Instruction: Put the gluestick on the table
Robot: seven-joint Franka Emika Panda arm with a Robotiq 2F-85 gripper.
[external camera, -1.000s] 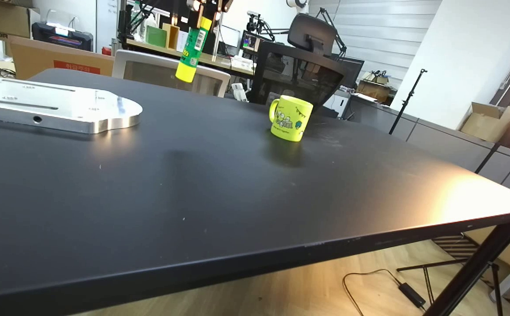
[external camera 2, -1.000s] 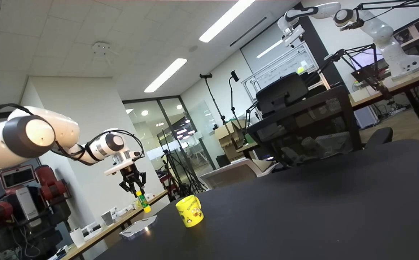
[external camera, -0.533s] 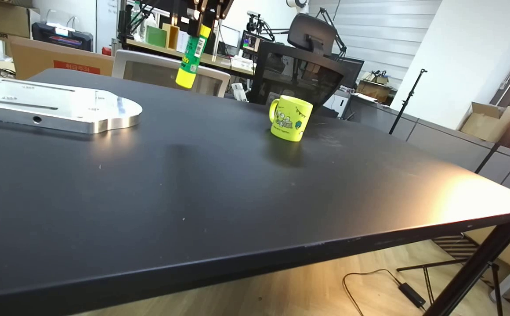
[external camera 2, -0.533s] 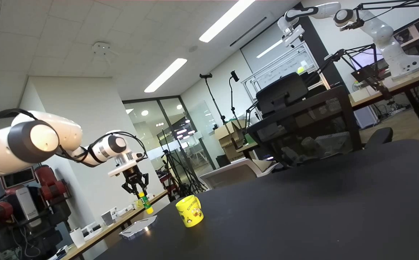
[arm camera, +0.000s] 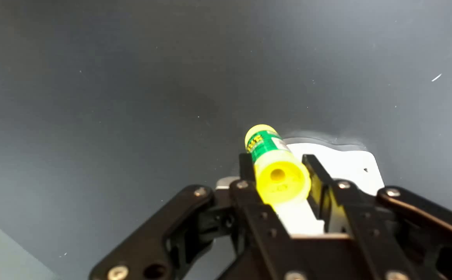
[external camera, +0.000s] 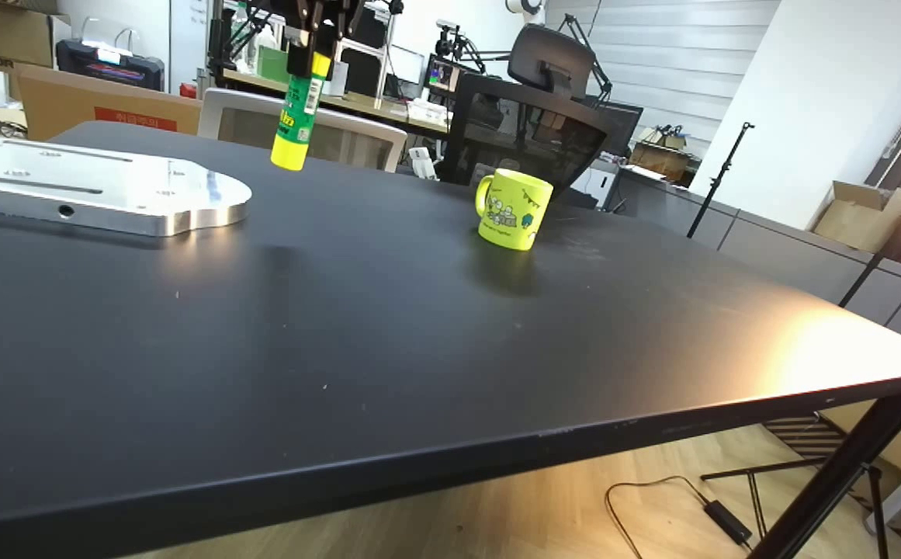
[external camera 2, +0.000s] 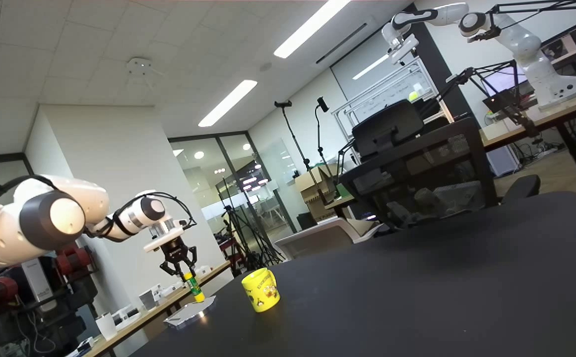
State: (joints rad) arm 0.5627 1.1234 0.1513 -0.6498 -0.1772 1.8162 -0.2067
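Clamps the gluestick (arm camera: 266, 146) by its upper end between fingers (arm camera: 246, 167) parted only by its width, hiding part of the silver metal plate (arm camera: 340, 163) in the wrist view. Holds it tilted above the black table (external camera: 419, 349), upper left in an exterior view, right of the plate, left of the yellow-green mug (external camera: 514, 210).

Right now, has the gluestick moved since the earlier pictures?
Yes. In an exterior view, the gluestick now appears lower in the picture and farther from the unmoved cup, closer to the silver plate.
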